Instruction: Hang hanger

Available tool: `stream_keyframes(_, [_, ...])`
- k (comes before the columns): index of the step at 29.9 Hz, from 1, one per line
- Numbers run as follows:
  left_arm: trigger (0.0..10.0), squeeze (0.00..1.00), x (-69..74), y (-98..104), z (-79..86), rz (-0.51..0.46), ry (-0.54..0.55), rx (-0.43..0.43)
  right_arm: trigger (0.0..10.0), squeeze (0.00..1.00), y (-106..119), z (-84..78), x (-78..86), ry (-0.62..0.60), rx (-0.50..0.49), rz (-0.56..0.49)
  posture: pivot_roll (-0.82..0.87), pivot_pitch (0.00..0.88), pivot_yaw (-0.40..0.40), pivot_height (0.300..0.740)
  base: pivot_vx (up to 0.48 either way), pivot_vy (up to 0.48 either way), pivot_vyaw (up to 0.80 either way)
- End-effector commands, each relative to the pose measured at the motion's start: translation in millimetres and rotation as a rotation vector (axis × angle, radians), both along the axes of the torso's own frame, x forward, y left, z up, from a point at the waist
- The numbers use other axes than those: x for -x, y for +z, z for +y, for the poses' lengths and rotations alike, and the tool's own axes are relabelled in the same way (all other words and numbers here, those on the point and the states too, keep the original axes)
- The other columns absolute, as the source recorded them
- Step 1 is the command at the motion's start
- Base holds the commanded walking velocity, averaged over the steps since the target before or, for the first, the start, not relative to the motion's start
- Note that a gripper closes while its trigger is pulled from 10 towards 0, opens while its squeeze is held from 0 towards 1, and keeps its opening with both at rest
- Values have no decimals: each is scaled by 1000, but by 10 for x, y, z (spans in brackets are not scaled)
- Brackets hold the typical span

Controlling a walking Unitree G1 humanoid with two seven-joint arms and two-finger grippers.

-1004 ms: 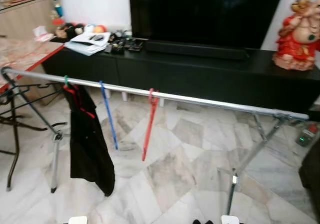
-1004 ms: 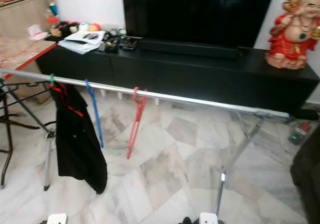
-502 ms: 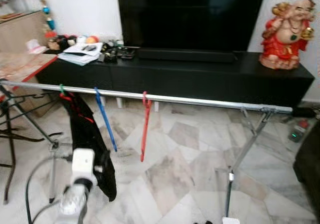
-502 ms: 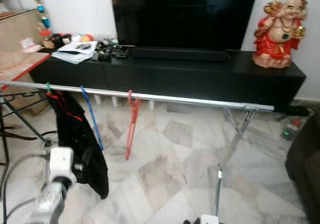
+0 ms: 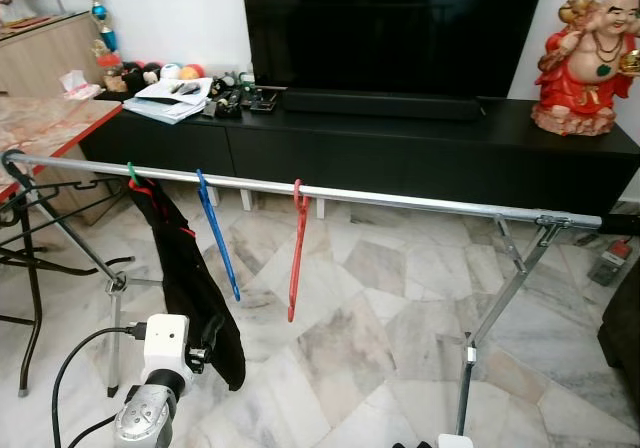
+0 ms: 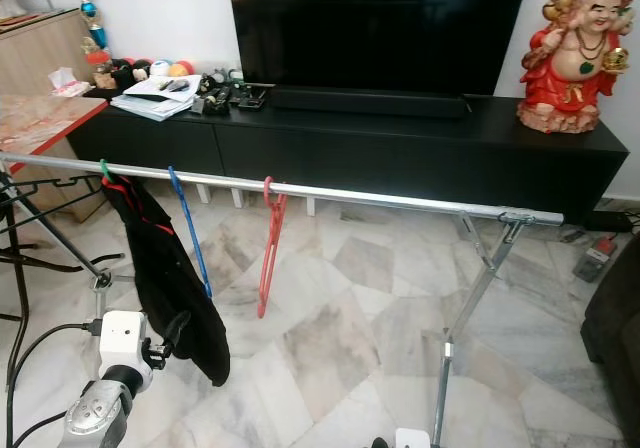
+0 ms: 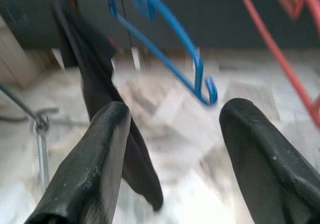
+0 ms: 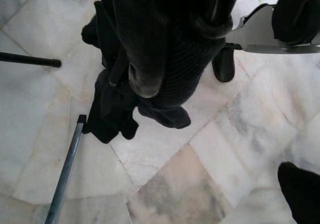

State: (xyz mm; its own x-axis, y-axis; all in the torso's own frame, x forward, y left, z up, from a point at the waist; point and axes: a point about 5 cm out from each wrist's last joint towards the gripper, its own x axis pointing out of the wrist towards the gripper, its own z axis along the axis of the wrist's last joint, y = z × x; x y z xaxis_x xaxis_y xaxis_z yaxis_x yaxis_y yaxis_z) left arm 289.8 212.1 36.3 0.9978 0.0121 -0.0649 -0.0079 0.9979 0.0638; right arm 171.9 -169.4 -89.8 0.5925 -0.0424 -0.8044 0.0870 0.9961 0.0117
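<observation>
You're facing a metal clothes rail (image 5: 400,200) that runs across the room on folding legs, w/ pale marble floor tiles (image 5: 380,308) under it. Three things hang near the rail's left end: a black garment (image 5: 195,288) on a green-hooked hanger, then a blue hanger (image 5: 217,238), then a red hanger (image 5: 297,253) just to its right; the two bare hangers hang apart, not touching. The rest of the rail to the right is bare. Behind it sits a long black TV cabinet (image 5: 420,148) w/ a big dark TV (image 5: 390,23), papers and small clutter (image 5: 175,93) on its left end, and a red figurine (image 5: 590,53) on its right end. A red-edged table (image 5: 45,128) stands at far left. Your left gripper (image 7: 172,149) is raised low at left, just in front of the garment; its fingers (image 7: 95,159) are spread wide and hold nothing, w/ the blue hanger's lower end seen between them. Right gripper (image 8: 150,84) points down at the floor, a dark cloth heap below it; can't tell if its fingers are apart or closed.
</observation>
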Motion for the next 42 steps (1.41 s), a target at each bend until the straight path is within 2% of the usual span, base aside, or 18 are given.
stream_keyframes(1, [10000, 0, -91, 166, -35, -64, 1, -28, 10000, 0, 22, 25, -46, 14, 2, -21, 16, 0, 71, 740, 311, 0, 800])
stream_keyframes(4, [10000, 0, -128, 233, -76, -94, -9, -28, 10000, 0, 11, 16, -26, -5, -5, -7, 19, 0, 67, 740, 328, 0, 406])
stream_keyframes(7, [10000, 0, -156, 254, -90, -75, -7, -46, 10000, 0, 11, 14, -28, -4, -3, -4, 18, 0, 68, 740, 321, 0, 0])
stream_keyframes(9, [10000, 0, -173, 265, -142, -80, -6, 15, 10000, 0, 13, 14, -31, 4, -5, -7, 15, 0, 65, 740, 307, 0, 0])
stream_keyframes(13, [10000, 0, -163, 329, -193, -93, -11, 30, 10000, 0, 11, 19, -26, -4, -11, -10, 21, 0, 57, 740, 309, 0, 0])
stream_keyframes(22, [10000, 0, -141, 378, -193, -95, -12, 56, 10000, 0, 18, 44, -45, 8, -19, -14, 21, 0, 54, 740, 315, 0, 0])
stream_keyframes(30, [10000, 0, -112, 390, -211, -96, -17, 41, 10000, 0, 13, 35, -33, 13, -18, -11, 26, 0, 50, 740, 276, 0, 0])
stream_keyframes(42, [10000, 0, -48, 396, -149, -68, 20, 13, 10000, 0, -8, 4, 17, 21, -11, 8, 30, 0, 48, 740, 0, 0, 0])
